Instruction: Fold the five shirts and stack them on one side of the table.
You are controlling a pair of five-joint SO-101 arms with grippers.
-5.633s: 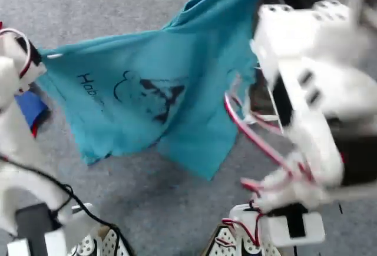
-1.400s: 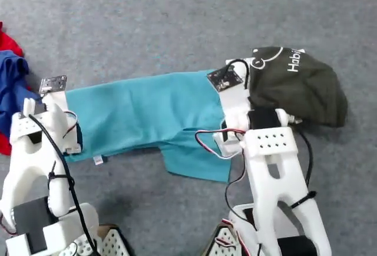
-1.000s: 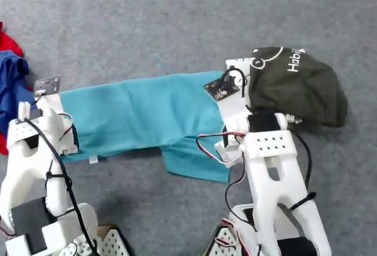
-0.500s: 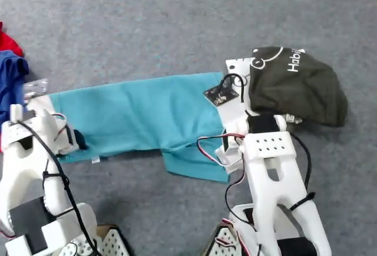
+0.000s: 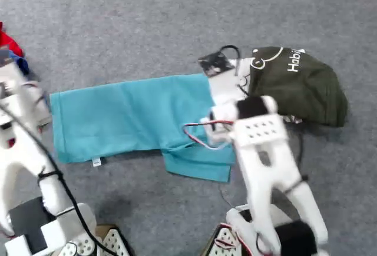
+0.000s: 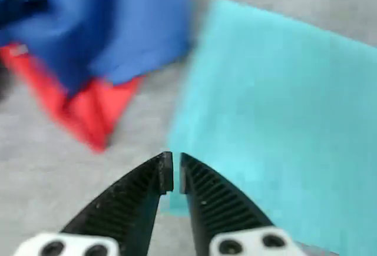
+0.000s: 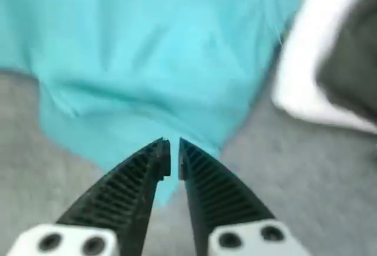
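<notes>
as the teal shirt [image 5: 129, 117] lies crosswise, left fingers [image 6: 136, 196] and right fingers [image 7: 131, 190], pressed together and empty, hover over opposite ends.

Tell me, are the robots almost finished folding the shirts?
Not nearly. The teal shirt lies flat in a long strip, partly folded. The left claw and right claw are shut, holding nothing. The dark green shirt lies in a lump, the blue shirt and red shirt are crumpled, and there is no stack yet.
</notes>
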